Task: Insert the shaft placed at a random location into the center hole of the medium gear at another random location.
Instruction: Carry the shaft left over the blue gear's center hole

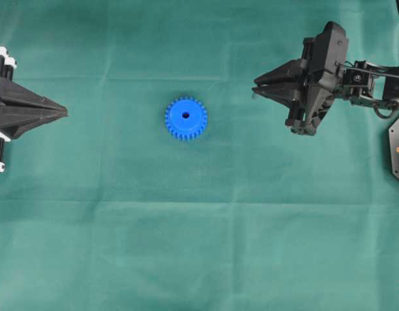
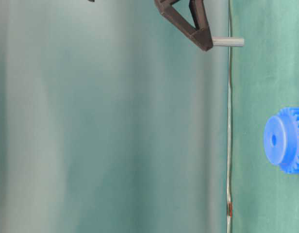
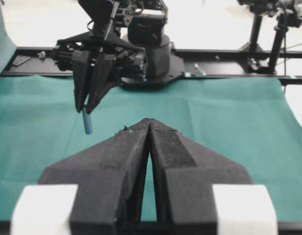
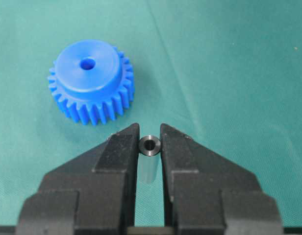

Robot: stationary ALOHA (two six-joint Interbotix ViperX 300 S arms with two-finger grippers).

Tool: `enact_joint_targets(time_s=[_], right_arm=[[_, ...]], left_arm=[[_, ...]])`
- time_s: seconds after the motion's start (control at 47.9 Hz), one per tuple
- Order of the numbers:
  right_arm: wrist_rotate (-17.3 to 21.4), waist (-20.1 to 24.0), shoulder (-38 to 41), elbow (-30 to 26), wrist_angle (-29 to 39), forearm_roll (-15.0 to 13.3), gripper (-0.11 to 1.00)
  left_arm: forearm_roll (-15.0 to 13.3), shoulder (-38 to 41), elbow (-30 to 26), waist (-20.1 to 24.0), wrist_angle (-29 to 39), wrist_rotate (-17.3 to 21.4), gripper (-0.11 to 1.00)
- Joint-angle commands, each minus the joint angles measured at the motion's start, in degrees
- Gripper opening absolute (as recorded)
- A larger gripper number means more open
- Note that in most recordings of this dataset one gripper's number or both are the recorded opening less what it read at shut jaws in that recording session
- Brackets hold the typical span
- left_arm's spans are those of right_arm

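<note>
Overhead, the shaft (image 4: pixel 150 145) can't be made out between the right gripper's (image 1: pixel 256 89) tips; the left gripper (image 1: pixel 62 113) is cut off at the frame edge; table-level view crops the medium gear (image 2: pixel 287 140) at the right, and the right gripper's upper body runs off the top

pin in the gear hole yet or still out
Out. The right gripper holds the pin above the cloth, apart from the gear; its hole is empty.
</note>
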Motion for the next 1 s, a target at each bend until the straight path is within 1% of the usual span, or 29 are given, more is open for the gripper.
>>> enact_joint_targets(time_s=[0.0,0.188,0.522,0.626,0.772,0.981], right_arm=[[0.5,0.4,0.1,-1.9,0.2,0.2,0.13],[0.5,1.9,3.5,-5.3,-0.1,0.3,0.13],[0.6,4.3,13.4,-17.0,1.9,0.4,0.13],[0.6,4.7,15.6,-19.7,2.6,0.4,0.13],[0.6,5.2,18.3,-22.8,2.9,0.4,0.13],[0.6,5.5,19.9,-24.6,2.9,0.4,0.13]], left_arm=[[0.1,0.4,-1.2,0.0,-0.1,-0.1,0.00],[0.1,0.4,-1.3,0.0,0.2,-0.1,0.00],[0.1,0.4,-1.2,0.1,0.3,-0.1,0.00],[0.1,0.4,-1.2,0.2,0.4,-0.1,0.00],[0.1,0.4,-1.2,0.2,0.5,-0.1,0.00],[0.1,0.4,-1.2,0.2,0.6,-0.1,0.00]])
